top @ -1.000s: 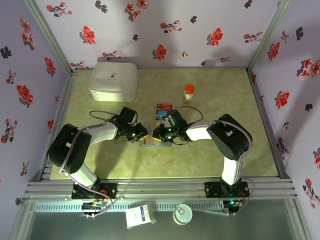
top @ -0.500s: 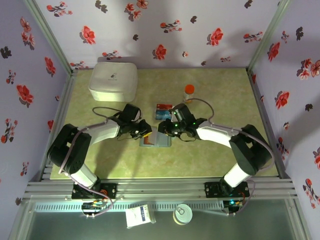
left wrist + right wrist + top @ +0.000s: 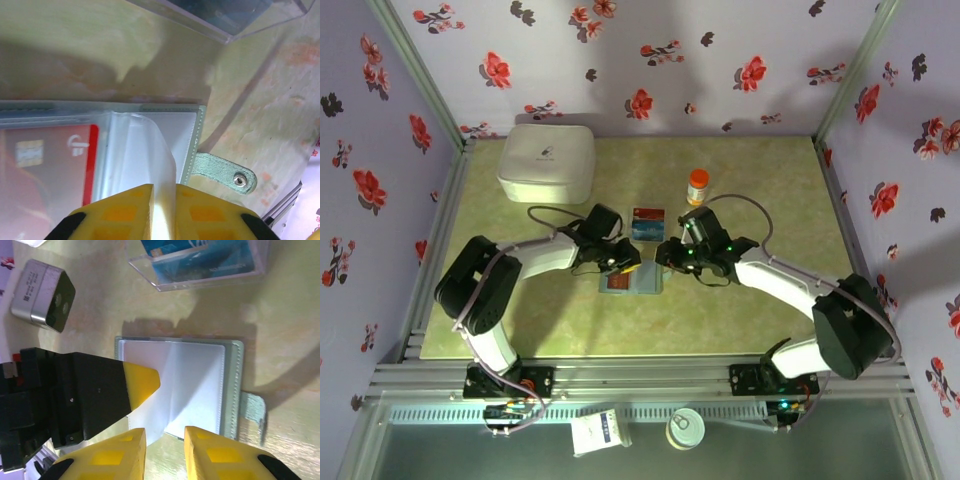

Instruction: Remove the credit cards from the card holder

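The card holder lies open on the table, grey-green, with its snap tab sticking out. My left gripper is shut on one clear sleeve leaf of the holder and lifts it. A red credit card sits inside a sleeve to the left. My right gripper hovers at the holder's back right corner, slightly open, with nothing between its fingers. A left finger reaches over the white sleeves. The blue credit card lies in a clear plastic piece just behind the holder.
An orange pill bottle stands behind the right gripper. A large white box sits at the back left. The left gripper and the right one are close together over the holder.
The right gripper has drawn back to the right off the holder and opened a little. The left gripper has shifted right over the holder, and the red card now shows.
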Tool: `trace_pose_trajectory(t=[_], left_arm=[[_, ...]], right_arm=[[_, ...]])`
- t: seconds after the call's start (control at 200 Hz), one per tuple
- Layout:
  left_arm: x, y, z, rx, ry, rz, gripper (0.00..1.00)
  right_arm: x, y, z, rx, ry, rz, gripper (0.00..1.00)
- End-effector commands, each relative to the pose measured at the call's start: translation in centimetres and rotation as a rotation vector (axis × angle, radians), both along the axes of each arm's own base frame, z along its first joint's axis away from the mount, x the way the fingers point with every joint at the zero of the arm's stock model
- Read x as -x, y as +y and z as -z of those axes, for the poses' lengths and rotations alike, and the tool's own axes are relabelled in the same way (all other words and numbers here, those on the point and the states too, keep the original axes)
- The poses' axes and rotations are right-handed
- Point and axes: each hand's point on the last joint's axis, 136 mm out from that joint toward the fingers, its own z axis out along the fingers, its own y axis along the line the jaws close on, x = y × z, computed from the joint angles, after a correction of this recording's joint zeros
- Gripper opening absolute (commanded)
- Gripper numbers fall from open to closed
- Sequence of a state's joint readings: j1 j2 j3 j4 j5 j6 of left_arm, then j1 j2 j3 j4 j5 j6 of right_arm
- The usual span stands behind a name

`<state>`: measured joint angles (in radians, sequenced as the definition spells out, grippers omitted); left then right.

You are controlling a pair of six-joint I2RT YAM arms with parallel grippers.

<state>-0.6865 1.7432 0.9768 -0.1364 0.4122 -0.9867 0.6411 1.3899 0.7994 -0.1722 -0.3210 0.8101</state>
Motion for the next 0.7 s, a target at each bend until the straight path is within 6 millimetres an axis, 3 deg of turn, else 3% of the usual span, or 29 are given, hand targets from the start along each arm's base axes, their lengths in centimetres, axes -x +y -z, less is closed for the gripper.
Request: trace_pose_trajectory(t=[0.0, 0.225, 0.395, 0.54, 0.695], left_arm=[[0.2, -1.4, -0.6, -0.002, -0.010, 0.059, 0.19], [0.3, -3.1, -1.0, 0.014, -0.017, 0.105, 0.31], [0.4, -3.2, -1.1, 0.019, -0.020, 0.112, 0.36], [0.1, -1.7, -0.8, -0.002, -0.022, 0.086, 0.36], [0.1, 1.2, -0.1, -0.066, -0.028, 0.047, 0.33]], right_arm=[[0.4, -1.3, 0.5, 0.045, -0.008, 0.011, 0.28], [0.6, -1.9, 0.5, 0.058, -0.010, 0.020, 0.29], [0.8, -2.0, 0.9, 0.060, 0.004, 0.023, 0.30], [0.9, -1.4, 1.6, 0.044, 0.034, 0.013, 0.29], [0.9, -0.7, 2.2, 0.028, 0.059, -0.003, 0.29]])
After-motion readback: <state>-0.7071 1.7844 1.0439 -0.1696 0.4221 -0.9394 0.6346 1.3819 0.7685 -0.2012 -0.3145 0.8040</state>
